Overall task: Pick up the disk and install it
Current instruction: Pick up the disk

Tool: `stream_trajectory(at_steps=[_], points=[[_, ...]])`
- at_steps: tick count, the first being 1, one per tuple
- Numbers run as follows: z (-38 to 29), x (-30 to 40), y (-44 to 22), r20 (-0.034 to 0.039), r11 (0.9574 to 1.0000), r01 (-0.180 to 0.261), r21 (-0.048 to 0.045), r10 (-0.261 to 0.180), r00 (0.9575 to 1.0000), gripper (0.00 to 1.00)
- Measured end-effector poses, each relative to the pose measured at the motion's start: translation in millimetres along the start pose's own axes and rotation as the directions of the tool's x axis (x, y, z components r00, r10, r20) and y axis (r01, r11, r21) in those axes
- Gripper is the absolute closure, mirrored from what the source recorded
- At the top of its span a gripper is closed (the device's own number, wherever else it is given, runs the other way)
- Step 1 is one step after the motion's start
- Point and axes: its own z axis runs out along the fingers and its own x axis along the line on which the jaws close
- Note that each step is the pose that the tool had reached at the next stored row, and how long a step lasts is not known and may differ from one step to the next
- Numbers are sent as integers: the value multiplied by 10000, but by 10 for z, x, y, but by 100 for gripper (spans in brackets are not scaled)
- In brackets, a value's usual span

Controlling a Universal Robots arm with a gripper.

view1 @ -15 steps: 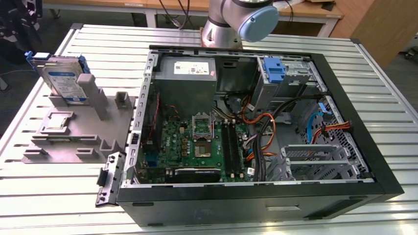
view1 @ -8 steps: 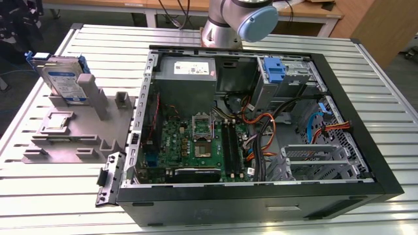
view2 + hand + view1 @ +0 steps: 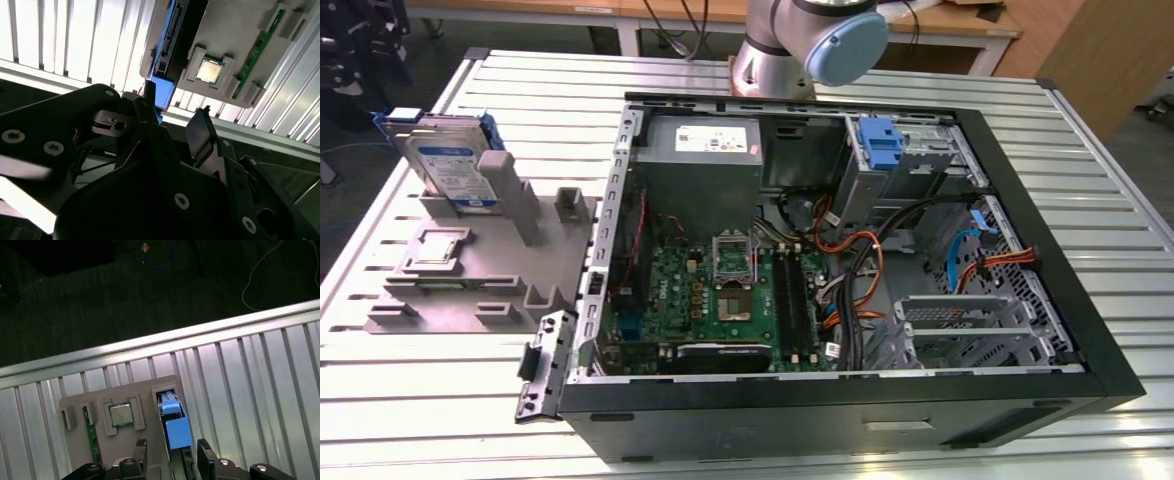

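Observation:
The disk (image 3: 454, 168) stands on edge in a slot of the grey holder (image 3: 467, 290), at the exterior view's left. It is silver-grey with a white-and-blue label and blue side rails. In the first wrist view its blue rail end (image 3: 176, 426) lies between my two black fingers (image 3: 141, 450), just below them. My gripper (image 3: 172, 454) is open, hangs just above the disk and touches nothing. The second wrist view shows the gripper (image 3: 175, 112) with the disk's edge (image 3: 165, 50) beyond it.
An open computer case (image 3: 854, 250) lies at the middle and right of the slatted metal table (image 3: 427, 400), with a blue bracket (image 3: 881, 140) and a metal drive cage (image 3: 974, 325) inside. The holder also carries a square silver chip (image 3: 120, 415) and a green memory stick (image 3: 91, 432).

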Motion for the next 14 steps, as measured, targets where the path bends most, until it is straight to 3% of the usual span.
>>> stream_trajectory(at_steps=[7,14], points=[[52,1,50,0,9998,210,1,-210,9998,48],[96,-1,52,-5,9937,1117,43,-1117,9937,48]])
